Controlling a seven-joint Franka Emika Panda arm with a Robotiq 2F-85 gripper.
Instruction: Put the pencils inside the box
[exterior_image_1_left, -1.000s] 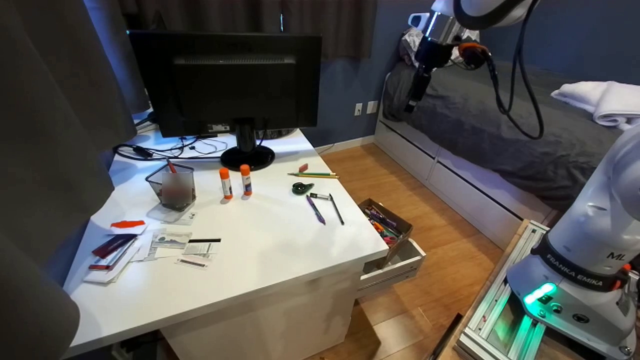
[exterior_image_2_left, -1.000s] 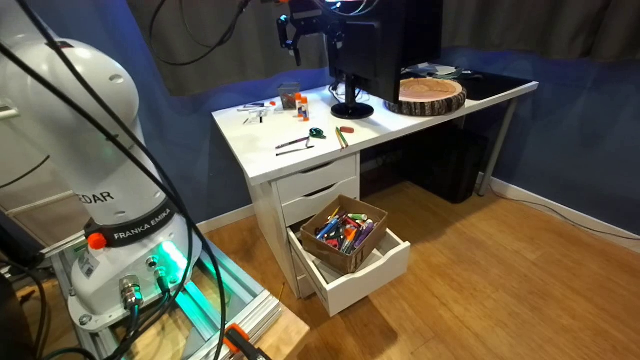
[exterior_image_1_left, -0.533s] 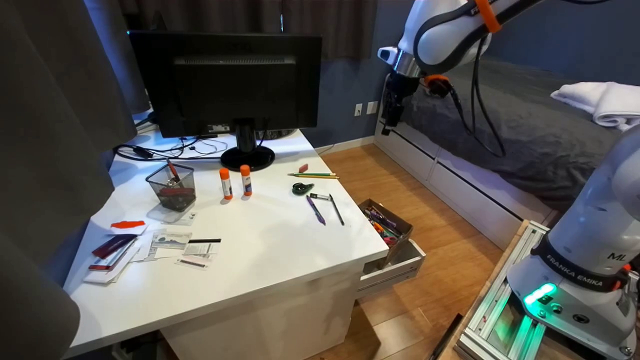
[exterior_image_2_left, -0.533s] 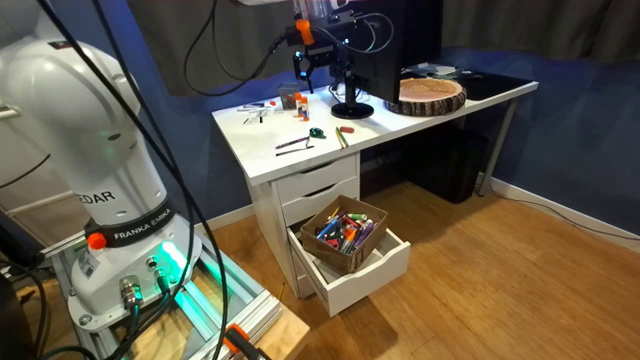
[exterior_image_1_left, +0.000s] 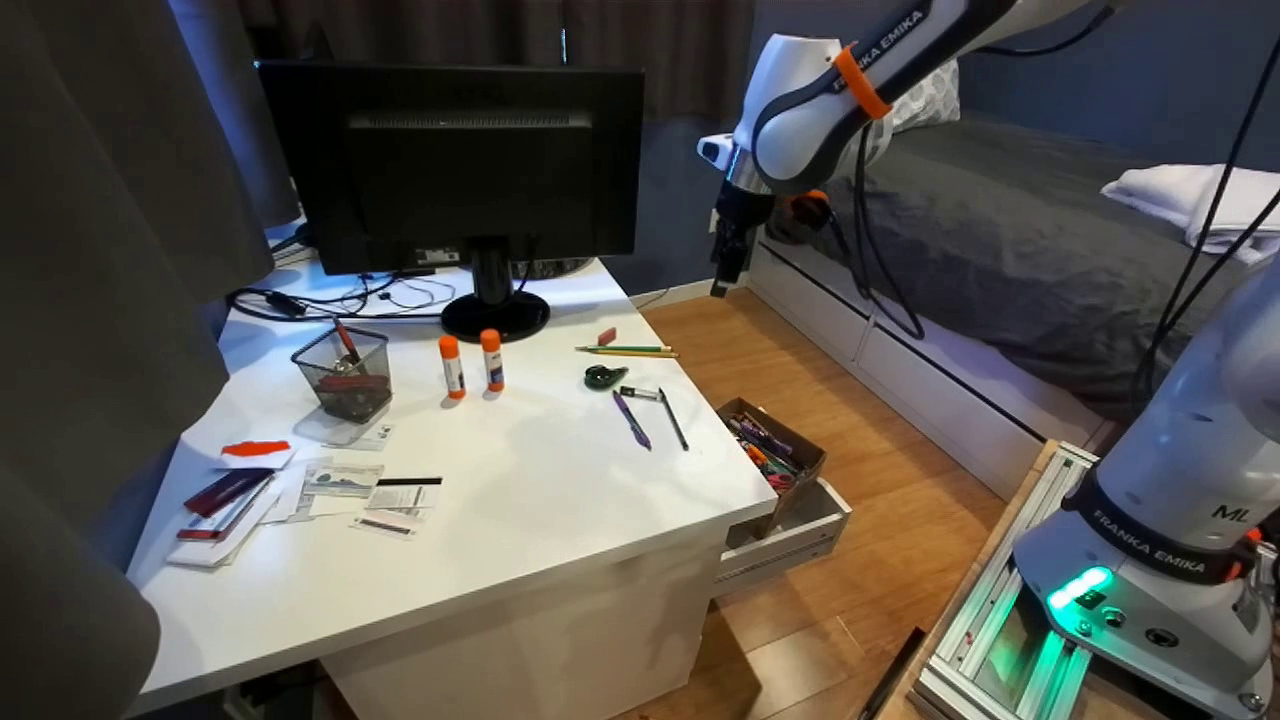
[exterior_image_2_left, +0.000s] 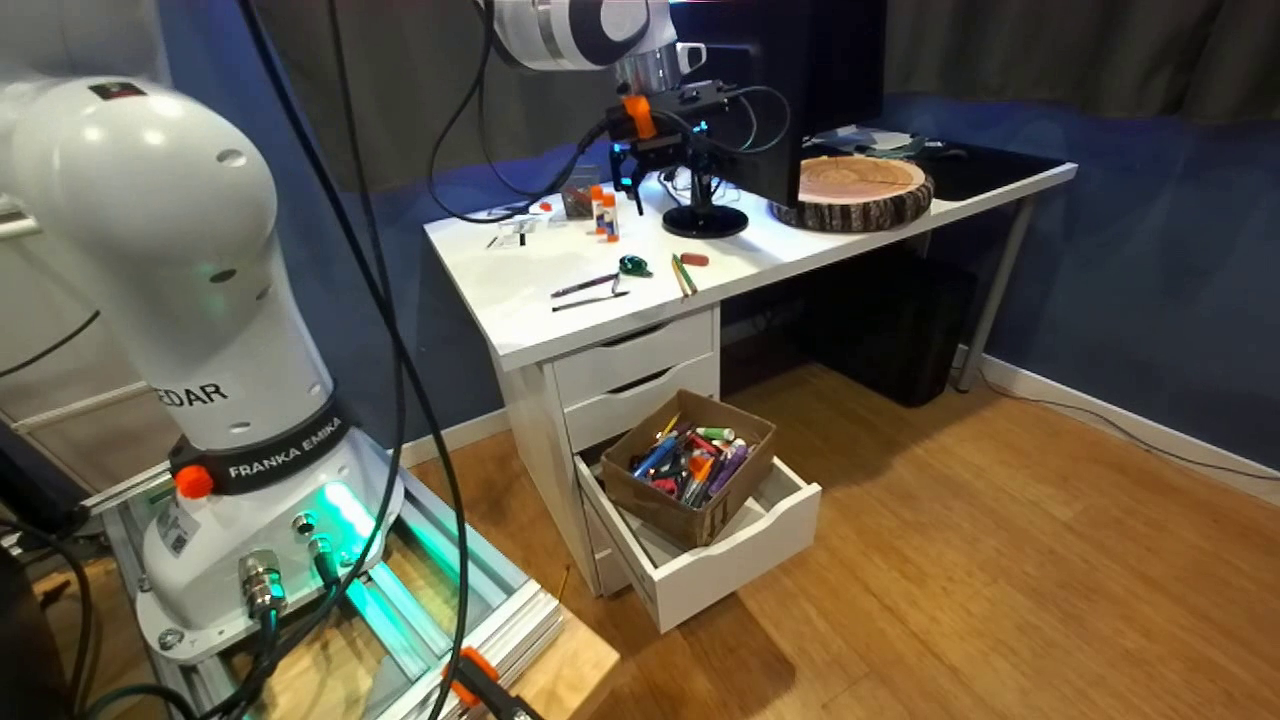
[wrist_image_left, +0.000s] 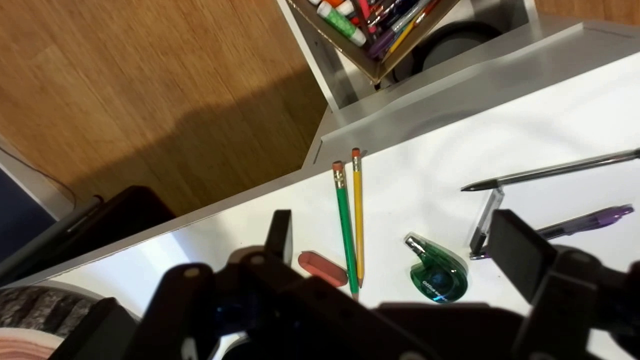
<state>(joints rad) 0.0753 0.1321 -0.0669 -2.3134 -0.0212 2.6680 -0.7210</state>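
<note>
A green pencil (wrist_image_left: 346, 225) and a yellow pencil (wrist_image_left: 358, 215) lie side by side on the white desk near its edge. They also show in both exterior views, as the green pencil (exterior_image_2_left: 687, 275) and the yellow pencil (exterior_image_1_left: 640, 353). The brown cardboard box (exterior_image_2_left: 690, 520) sits tilted in an open drawer and holds many pens and markers. Its corner shows in the wrist view (wrist_image_left: 345, 54). My gripper (wrist_image_left: 400, 235) is wide open and empty, above the desk and apart from it. In the wrist view both pencils appear between its fingers, nearer the left finger.
A red eraser (wrist_image_left: 322, 268) touches or nearly touches the green pencil. A green tape dispenser (wrist_image_left: 440, 272), a purple pen (exterior_image_1_left: 632, 420) and a black pen (exterior_image_1_left: 673, 420) lie nearby. Glue sticks (exterior_image_1_left: 452, 368), a mesh cup (exterior_image_1_left: 355, 385) and a monitor (exterior_image_1_left: 450, 170) stand on the desk.
My gripper has come down and closer to the desk, moving left in an exterior view. The pencils, box and drawer have not moved.
</note>
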